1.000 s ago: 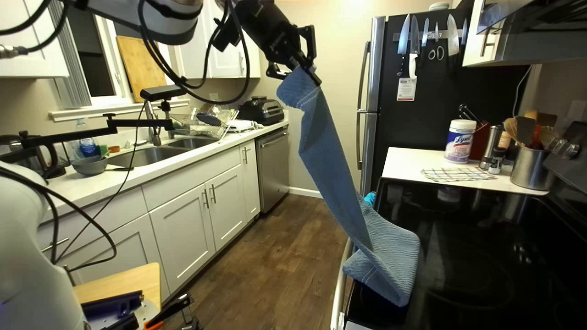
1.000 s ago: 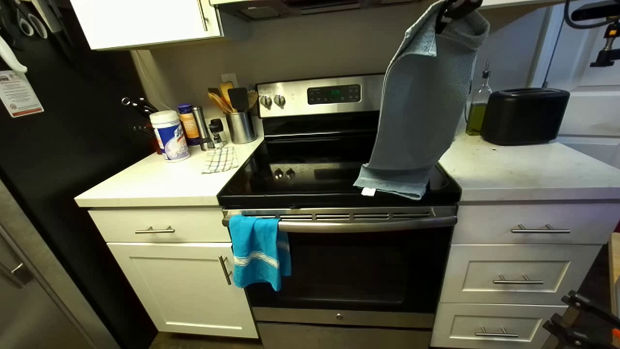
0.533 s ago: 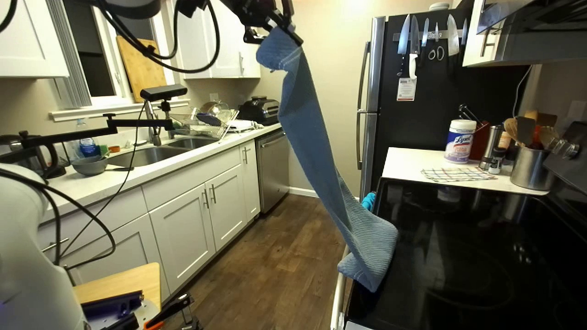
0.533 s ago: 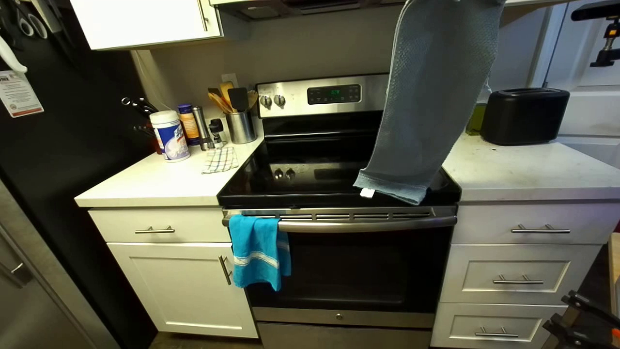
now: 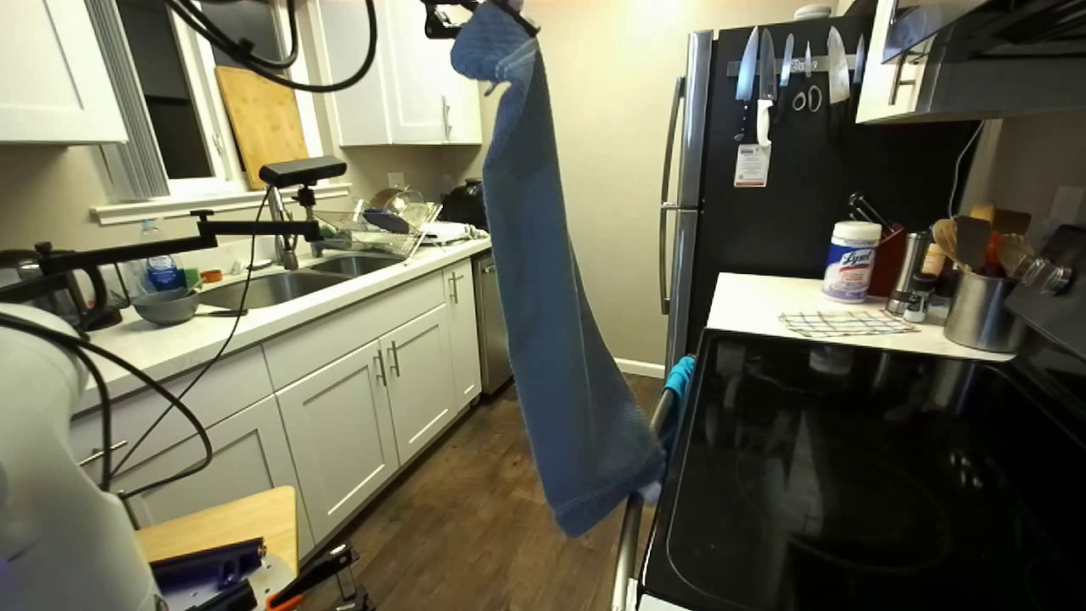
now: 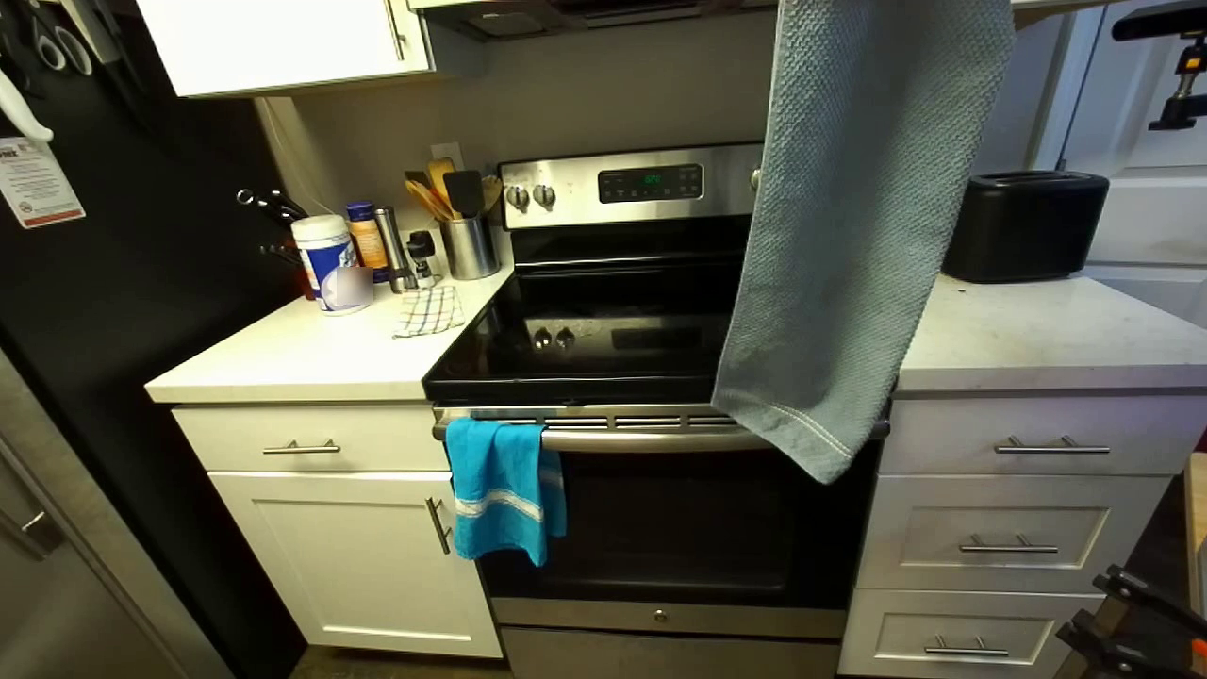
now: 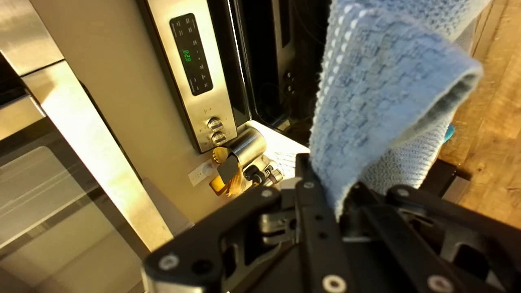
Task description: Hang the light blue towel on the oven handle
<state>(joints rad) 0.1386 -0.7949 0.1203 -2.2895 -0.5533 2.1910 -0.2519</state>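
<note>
Hanging from the gripper [image 7: 337, 189], jaws clamped on 1 end, the light blue towel [image 6: 853, 245] overlaps the oven handle [image 6: 651, 441] right of frame centre; ease its hem behind the handle before releasing.

Gripper [image 5: 519, 19] up toward 11 o'clock in an exterior view; light blue towel [image 5: 547, 280] off cooktop [image 5: 831, 475], lower end now crossing oven handle [image 6: 651, 441], 3 o'clock side, seen front-on
</note>
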